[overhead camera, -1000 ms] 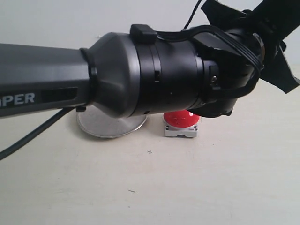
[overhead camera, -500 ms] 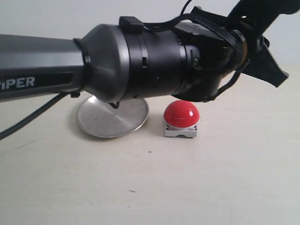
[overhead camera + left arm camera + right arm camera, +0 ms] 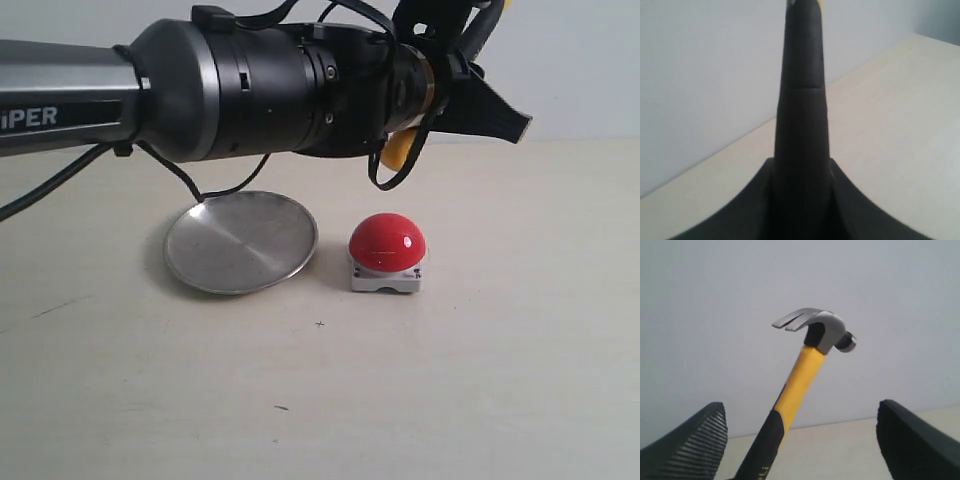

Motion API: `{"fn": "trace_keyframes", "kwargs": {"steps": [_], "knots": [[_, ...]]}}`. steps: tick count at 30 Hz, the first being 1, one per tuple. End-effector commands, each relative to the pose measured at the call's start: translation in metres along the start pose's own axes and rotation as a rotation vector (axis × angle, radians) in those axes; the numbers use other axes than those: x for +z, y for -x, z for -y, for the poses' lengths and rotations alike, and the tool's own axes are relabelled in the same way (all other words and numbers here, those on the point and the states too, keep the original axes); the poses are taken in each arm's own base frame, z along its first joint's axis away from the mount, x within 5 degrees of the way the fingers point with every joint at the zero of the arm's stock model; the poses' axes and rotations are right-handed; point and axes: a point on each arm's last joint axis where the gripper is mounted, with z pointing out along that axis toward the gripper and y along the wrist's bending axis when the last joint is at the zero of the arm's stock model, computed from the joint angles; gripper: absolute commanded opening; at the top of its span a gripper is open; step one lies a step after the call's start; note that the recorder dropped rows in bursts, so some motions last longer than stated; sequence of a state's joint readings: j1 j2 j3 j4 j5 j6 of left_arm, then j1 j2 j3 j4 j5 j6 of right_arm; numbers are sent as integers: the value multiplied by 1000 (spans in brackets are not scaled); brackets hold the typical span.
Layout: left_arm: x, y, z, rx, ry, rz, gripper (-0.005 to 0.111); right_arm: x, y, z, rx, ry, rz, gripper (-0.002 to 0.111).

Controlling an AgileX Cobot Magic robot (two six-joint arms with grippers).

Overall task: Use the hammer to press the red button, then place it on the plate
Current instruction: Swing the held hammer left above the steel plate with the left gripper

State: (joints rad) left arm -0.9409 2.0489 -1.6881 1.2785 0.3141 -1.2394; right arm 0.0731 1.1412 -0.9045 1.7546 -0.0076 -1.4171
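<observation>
One hammer (image 3: 796,385) pinched by left tool (image 3: 465,70), right tool (image 3: 800,410) spread; one red button (image 3: 388,243), one plate (image 3: 240,243).

One hammer (image 3: 799,377), one plate (image 3: 240,242), one red button (image 3: 387,243)

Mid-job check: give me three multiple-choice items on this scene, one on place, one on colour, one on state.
1. In the exterior view, the button sits: A left of the plate; B right of it; C on it.
2. The hammer shaft under its head is: A red; B yellow; C white.
3. The hammer is: A on the plate; B lying beside the button; C aloft.
Answers: B, it stands just off the plate's right rim; B, the right wrist view shows yellow; C, that view shows it raised in mid-air.
</observation>
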Motion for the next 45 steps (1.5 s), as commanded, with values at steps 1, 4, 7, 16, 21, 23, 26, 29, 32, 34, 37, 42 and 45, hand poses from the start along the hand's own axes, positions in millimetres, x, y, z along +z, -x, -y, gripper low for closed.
{"fn": "trace_keyframes", "kwargs": {"steps": [1, 4, 7, 16, 21, 23, 26, 29, 32, 34, 37, 42, 45], "knots": [[-18, 17, -16, 38, 131, -25, 0, -9, -4, 10, -76, -83, 7, 78], [-25, 14, -18, 57, 129, -91, 0, -21, -2, 18, -97, -167, 34, 76], [-33, 9, -16, 69, 78, -114, 0, -40, -8, 20, -84, -164, 52, 60], [-97, -32, -16, 47, -167, -103, 0, -134, -71, 22, -99, 79, 126, 0], [-133, -58, -24, 51, -245, -105, 0, -154, -111, 20, -201, 247, 110, 0], [-136, -71, -22, 65, -274, -126, 0, -154, -125, 24, -209, 251, 79, 0], [-138, -86, -22, 73, -290, -160, 0, -154, -141, 25, -271, 289, 51, 0], [-138, -91, -29, 51, -305, -152, 0, -153, -147, 26, -339, 296, 45, 0], [-136, -98, -41, 5, -318, -142, 0, -153, -147, 26, -348, 299, 47, 0], [-136, -104, -49, -38, -333, -132, 0, -154, -148, 25, -353, 313, 48, 0], [-137, -111, -56, -73, -358, -116, 0, -154, -148, 24, -353, 318, 48, 0], [-139, -119, -59, -79, -371, -122, 0, -151, -167, 32, -348, 299, -13, 0], [-139, -117, -57, -84, -394, -103, 0, -151, -181, 37, -342, 285, -55, 0]]}}
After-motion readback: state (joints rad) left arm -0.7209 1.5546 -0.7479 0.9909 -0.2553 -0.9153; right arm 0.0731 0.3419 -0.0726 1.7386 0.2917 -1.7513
